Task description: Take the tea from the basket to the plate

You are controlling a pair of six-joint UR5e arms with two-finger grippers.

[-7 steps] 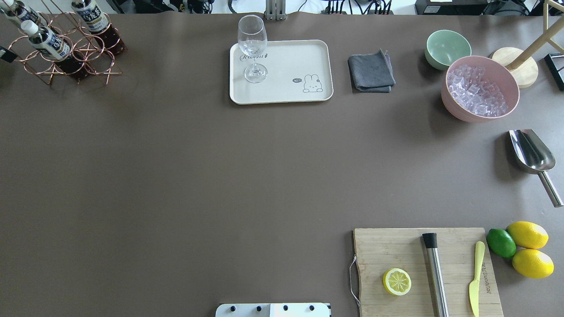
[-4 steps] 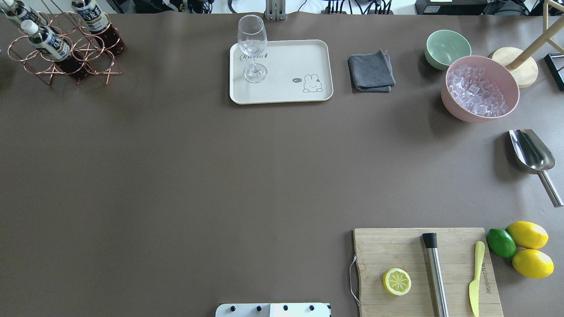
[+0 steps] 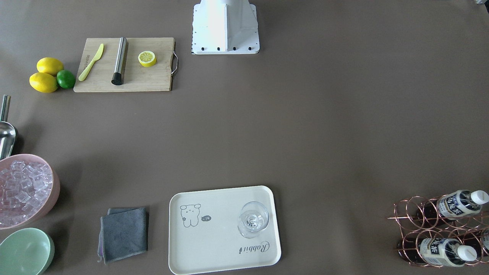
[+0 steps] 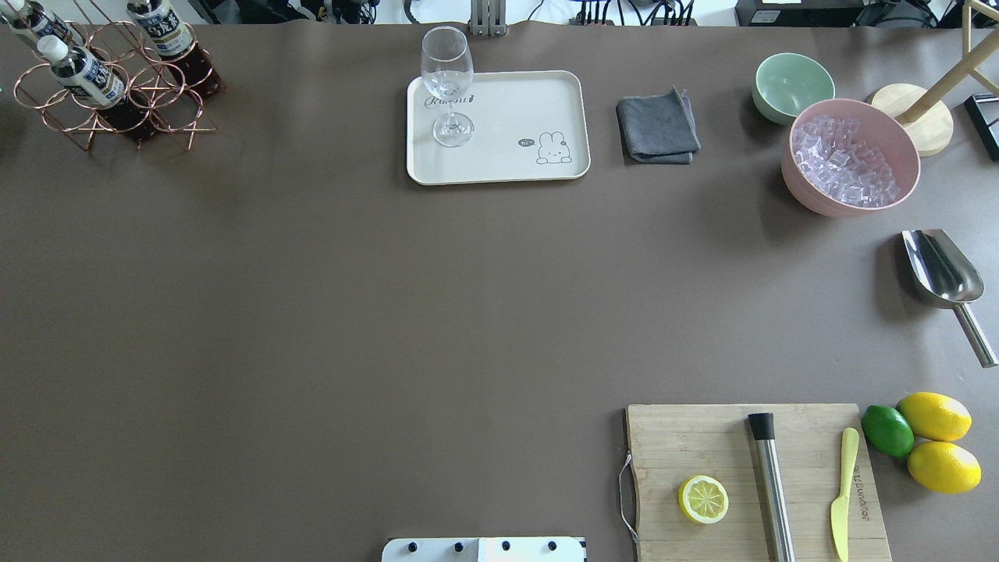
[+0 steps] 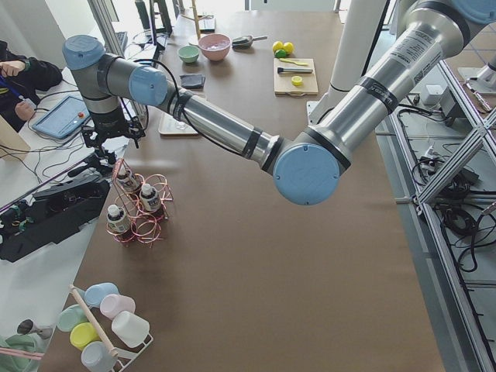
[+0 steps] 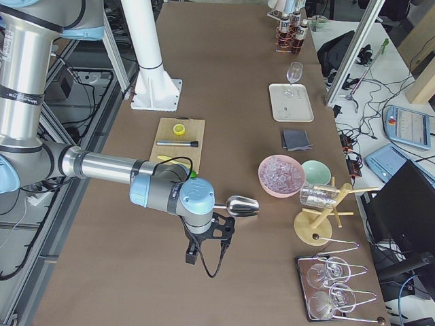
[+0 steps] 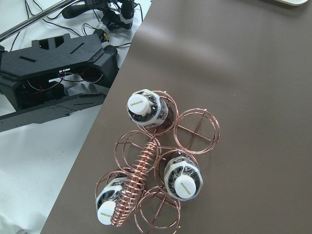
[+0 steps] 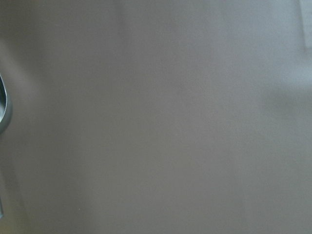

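Three tea bottles stand in the copper wire basket (image 4: 154, 96) at the table's far left corner: one (image 4: 78, 70), one (image 4: 164, 27), one (image 4: 31, 19). The left wrist view looks straight down on the basket's coiled handle (image 7: 136, 180) and the white caps (image 7: 140, 104). The cream plate (image 4: 515, 117) lies at the far middle with a wine glass (image 4: 449, 86) on it. My left gripper (image 5: 116, 139) hangs above the basket; it is open. My right gripper (image 6: 204, 248) hovers near the steel scoop; it is open.
A grey cloth (image 4: 658, 129), a mint bowl (image 4: 792, 86) and a pink bowl of ice (image 4: 851, 156) lie right of the plate. The scoop (image 4: 944, 281), a cutting board (image 4: 749, 476) with a lemon half, muddler and knife, and whole citrus (image 4: 933, 441) are at the right.
A dark piece of my left gripper at the overhead view's left edge has gone out of that view. The bottles, basket and plate have not moved.
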